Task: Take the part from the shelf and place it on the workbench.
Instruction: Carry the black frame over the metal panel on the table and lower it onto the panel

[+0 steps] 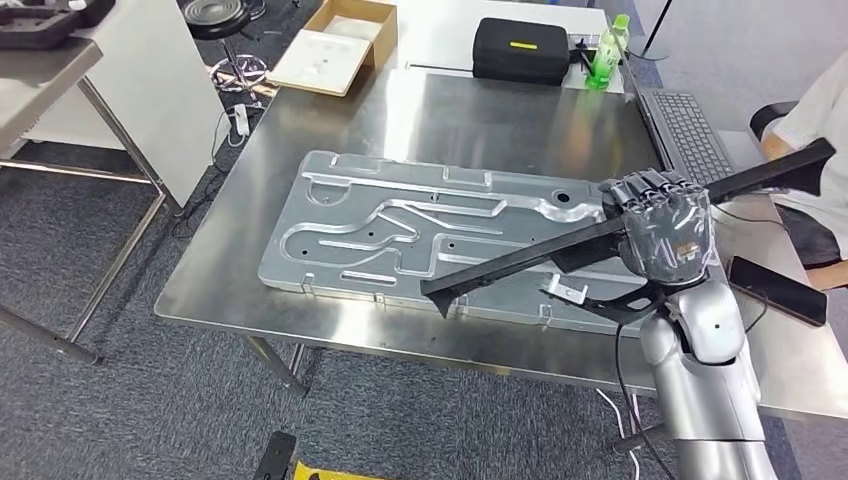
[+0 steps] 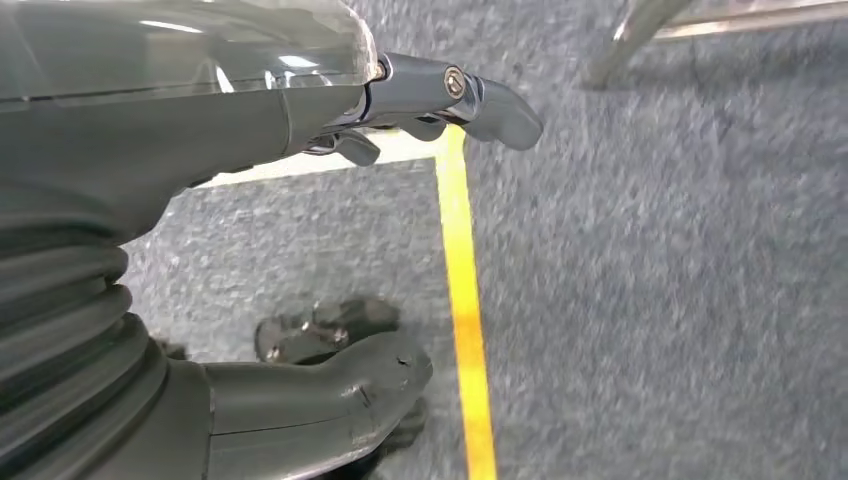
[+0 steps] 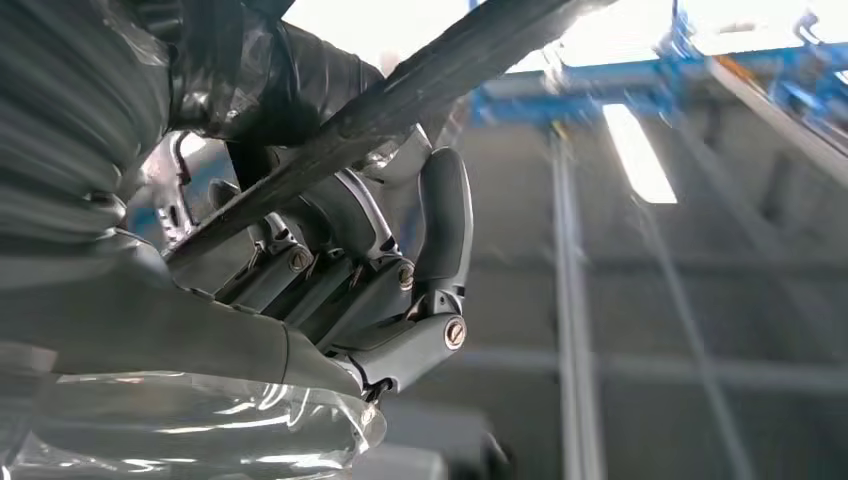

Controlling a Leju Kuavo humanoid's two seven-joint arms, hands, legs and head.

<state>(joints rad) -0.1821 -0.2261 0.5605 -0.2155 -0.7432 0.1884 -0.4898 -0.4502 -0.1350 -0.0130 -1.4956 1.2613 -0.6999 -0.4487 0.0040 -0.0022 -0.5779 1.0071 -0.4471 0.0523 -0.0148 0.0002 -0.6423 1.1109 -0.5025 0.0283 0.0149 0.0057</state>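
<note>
A long black bar-shaped part (image 1: 520, 262) is gripped by my right hand (image 1: 662, 228) above the right side of the steel workbench (image 1: 450, 115). The part slants from lower left to upper right, its left tip hovering over the front edge of a large silver stamped panel (image 1: 400, 225) lying on the bench. In the right wrist view the fingers (image 3: 400, 290) curl around the black part (image 3: 400, 100). My left hand (image 2: 330, 260) hangs over grey carpet, thumb (image 2: 320, 395) and fingers (image 2: 470, 95) apart, holding nothing.
At the bench's far edge stand a black case (image 1: 522, 48), a green bottle (image 1: 608, 52) and a cardboard box (image 1: 335, 42). A keyboard (image 1: 690, 135) and a dark phone (image 1: 778, 290) lie to the right, beside a seated person (image 1: 815, 125). A yellow floor line (image 2: 465, 300) crosses the carpet.
</note>
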